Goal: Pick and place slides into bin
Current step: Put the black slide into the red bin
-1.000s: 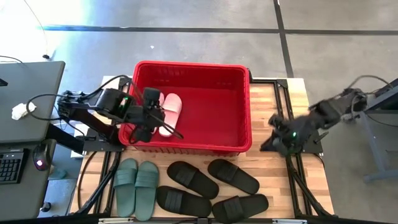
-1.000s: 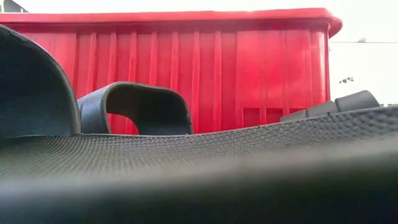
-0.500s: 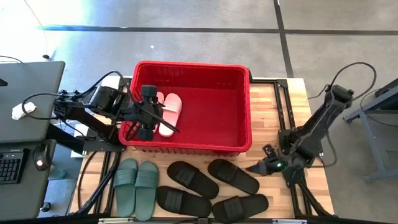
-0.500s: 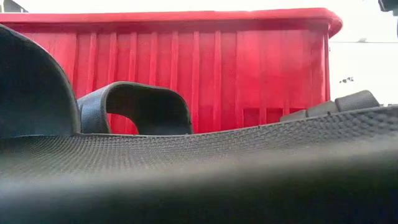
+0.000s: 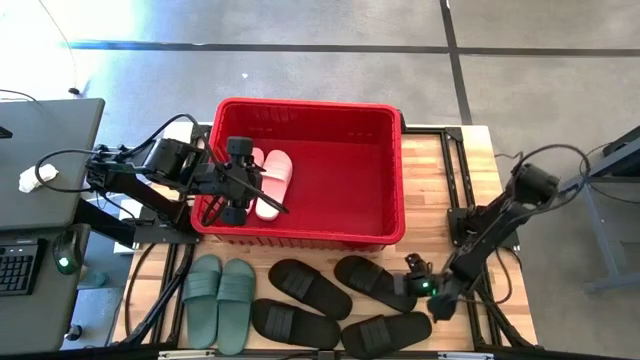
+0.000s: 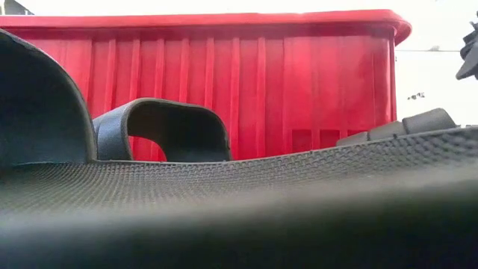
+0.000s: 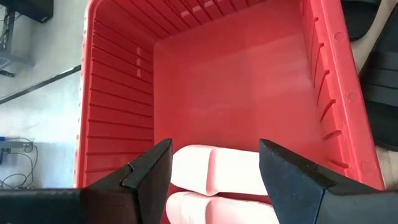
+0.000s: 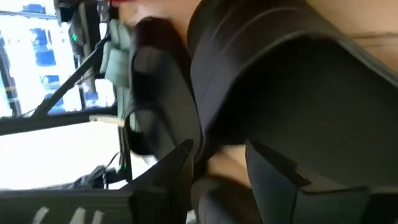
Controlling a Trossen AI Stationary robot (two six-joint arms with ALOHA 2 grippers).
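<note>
The red bin [image 5: 392, 180] stands at the table's far middle, and the pale pink pair [image 5: 272, 180] lies inside at its left end. My left gripper [image 5: 243, 182] hangs open and empty over the pink pair [image 7: 214, 180]. The sage green pair [image 5: 220, 290] and several black slides [image 5: 310, 288] lie on the table near the front edge. My right gripper [image 5: 420, 285] is open and low at the right end of one black slide [image 5: 375, 282]. In the right wrist view that slide [image 8: 273, 81] fills the space just ahead of the fingers. My right gripper is open right at the black slide's right end [image 5: 405, 290], coming level from the table's right. I cannot tell whether its fingers touch the slide. The slide lies flat on the table.
Two more black slides [image 5: 290, 322] [image 5: 385, 332] lie along the front edge. A black slide's sole [image 6: 239, 202] fills the low view's foreground. Bare wood [image 5: 440, 170] lies right of the bin. A desk with a keyboard [image 5: 20, 265] stands to the left.
My right gripper has swung from beside the bin's right wall toward the table's near edge and left, going down to the right end of a black slide. The slides and the bin have stayed where they were.
</note>
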